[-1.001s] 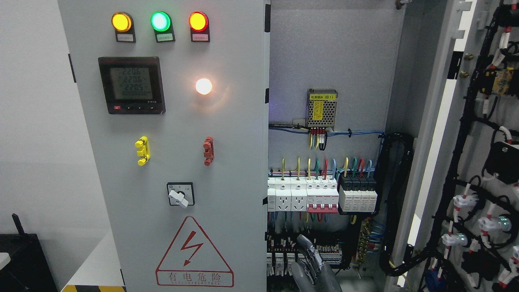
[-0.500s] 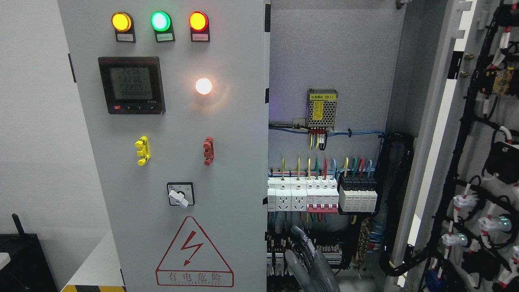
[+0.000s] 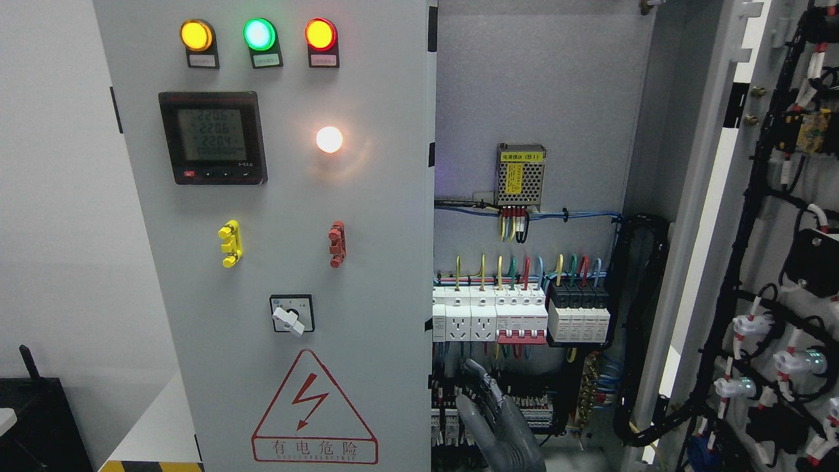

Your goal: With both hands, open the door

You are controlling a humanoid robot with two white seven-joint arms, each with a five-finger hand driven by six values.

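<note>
Figure: head view of a two-door electrical cabinet.

(a) Nearest, at the bottom edge just right of centre, the right hand [image 3: 496,419] rises in front of the cabinet opening. Its grey fingers [image 3: 482,377] are extended upward and relaxed; they grip nothing and stand just beside the free edge of the left door.

(b) The right door [image 3: 783,262] is swung wide open at the picture's right, with its inner face turned to the camera. It carries a black wiring harness [image 3: 747,216] and white-capped component backs [image 3: 747,324].

(c) The left door [image 3: 288,196] is shut or nearly so and fills the left-centre of the view. From top to bottom it bears:
- a yellow lamp [image 3: 196,35], a green lamp [image 3: 259,34] and a red lamp [image 3: 320,34], all lit;
- a digital meter [image 3: 213,137] with a glowing white lamp [image 3: 329,139] to its right;
- a yellow handle [image 3: 230,244] and a red handle [image 3: 337,244];
- a rotary switch [image 3: 292,314];
- a red warning triangle [image 3: 314,410] with a lightning bolt.

(d) Farther in, through the opening, a row of white breakers [image 3: 488,318] sits beside black-topped modules [image 3: 578,314], with coloured wires looping in from above. Terminal blocks lie below, partly hidden by the hand.

(e) Farthest, on the grey back panel [image 3: 537,85], a perforated power supply [image 3: 521,175] with a yellow label is mounted — a thick black cable bundle [image 3: 645,328] runs down the right inner corner.
</note>
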